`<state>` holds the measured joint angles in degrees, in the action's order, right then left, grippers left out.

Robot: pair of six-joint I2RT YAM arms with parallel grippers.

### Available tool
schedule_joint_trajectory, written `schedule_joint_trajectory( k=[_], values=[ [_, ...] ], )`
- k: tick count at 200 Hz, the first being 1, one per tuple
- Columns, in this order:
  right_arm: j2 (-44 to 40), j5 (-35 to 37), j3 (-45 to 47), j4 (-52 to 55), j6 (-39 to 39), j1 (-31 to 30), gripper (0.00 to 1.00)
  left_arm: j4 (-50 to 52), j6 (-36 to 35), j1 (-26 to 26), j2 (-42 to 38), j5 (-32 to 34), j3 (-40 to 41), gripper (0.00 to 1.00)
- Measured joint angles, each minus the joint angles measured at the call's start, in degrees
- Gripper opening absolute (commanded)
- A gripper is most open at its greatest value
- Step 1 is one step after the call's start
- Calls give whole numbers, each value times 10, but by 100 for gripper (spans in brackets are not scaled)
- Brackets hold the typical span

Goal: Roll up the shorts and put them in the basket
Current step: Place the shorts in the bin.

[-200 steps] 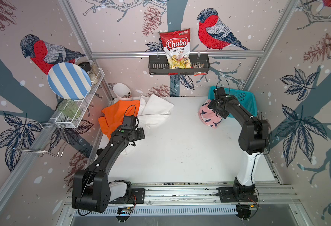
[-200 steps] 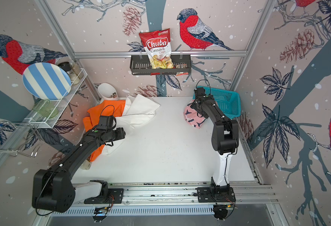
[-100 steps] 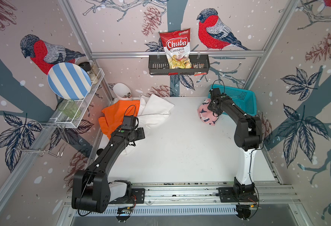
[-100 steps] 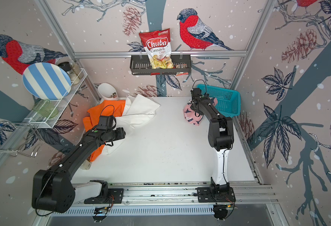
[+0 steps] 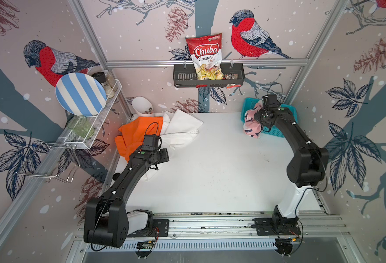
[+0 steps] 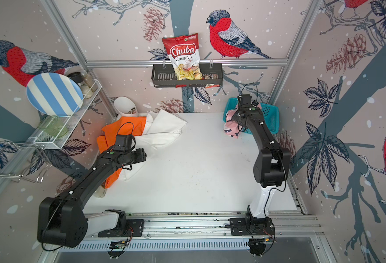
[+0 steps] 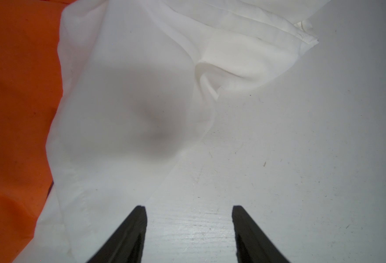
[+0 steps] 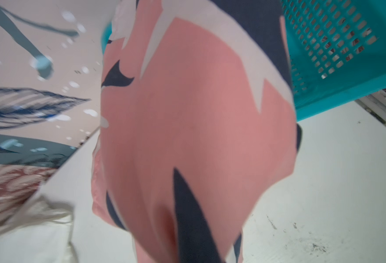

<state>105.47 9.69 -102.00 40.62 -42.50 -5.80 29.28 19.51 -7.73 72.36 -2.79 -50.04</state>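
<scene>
The pink shark-print shorts (image 5: 251,127) (image 6: 230,129) hang bunched against the front rim of the teal basket (image 5: 290,113) (image 6: 270,116). My right gripper (image 5: 260,116) (image 6: 237,115) is shut on their upper part. In the right wrist view the pink shorts (image 8: 194,125) fill the middle and hide the jaws. The white shorts (image 5: 180,127) (image 7: 130,91) lie spread at the back left, overlapping the orange shorts (image 5: 135,134) (image 7: 16,91). My left gripper (image 7: 188,207) (image 5: 163,156) hovers open over bare table, just beside the white shorts' edge, holding nothing.
A white cup (image 5: 141,109) leans in the back left corner behind the orange shorts. A wire shelf (image 5: 96,127) with a striped plate juts from the left wall. A black rack (image 5: 208,77) with a chips bag hangs on the back wall.
My right gripper has shut on the pink shorts and carried them back toward the basket's rim. The left arm has not moved.
</scene>
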Motion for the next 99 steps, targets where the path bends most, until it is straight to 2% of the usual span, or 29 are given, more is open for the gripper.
schedule_joint_trajectory(
  k=[25, 44, 99],
  values=[
    [-50, -37, 35, -45, -66, 64, 12, 0, 0, 0, 2, 0, 0, 63],
    [-52, -52, 49, -68, -125, 105, 12, 0, 0, 0, 4, 0, 0, 63],
    [85, -104, -19, -127, -279, 141, 6, 0, 0, 0, 14, 0, 1, 63]
  ],
)
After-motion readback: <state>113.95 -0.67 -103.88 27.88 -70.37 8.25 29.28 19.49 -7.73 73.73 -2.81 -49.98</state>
